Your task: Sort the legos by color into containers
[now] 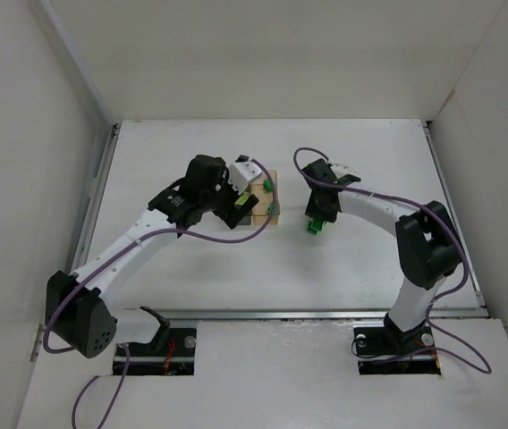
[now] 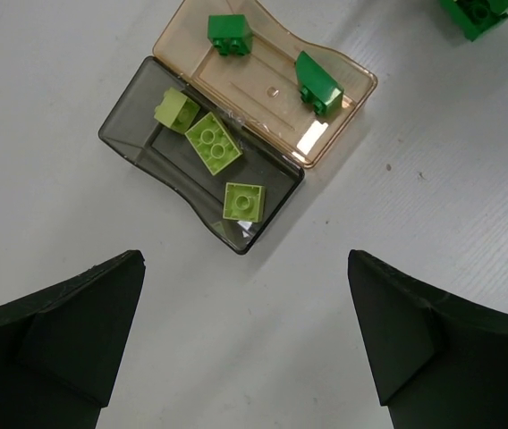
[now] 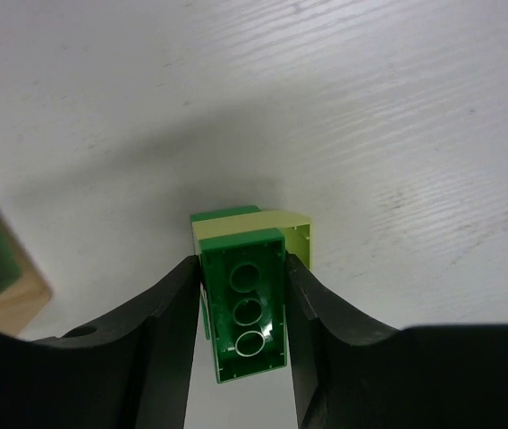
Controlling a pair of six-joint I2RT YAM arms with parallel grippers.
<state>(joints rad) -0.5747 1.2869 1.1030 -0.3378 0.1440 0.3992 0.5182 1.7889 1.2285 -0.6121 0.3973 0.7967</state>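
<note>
My left gripper [image 2: 245, 340] is open and empty, hovering high over the grey bin. The smoky dark grey bin [image 2: 138, 143] holds three pale yellow-green bricks [image 2: 213, 143]. The amber bin [image 2: 272, 89] beside it holds two dark green bricks [image 2: 318, 82]. My right gripper [image 3: 242, 268] is shut on a dark green brick [image 3: 245, 313] that is stuck to a pale yellow-green brick [image 3: 294, 228] with another green one behind. In the top view the right gripper [image 1: 315, 223] holds this clump low over the table, right of the amber bin [image 1: 266, 195].
The left arm [image 1: 182, 201] covers the grey bin in the top view. A corner of the amber bin [image 3: 4, 299] shows at the left of the right wrist view. White walls enclose the table on three sides.
</note>
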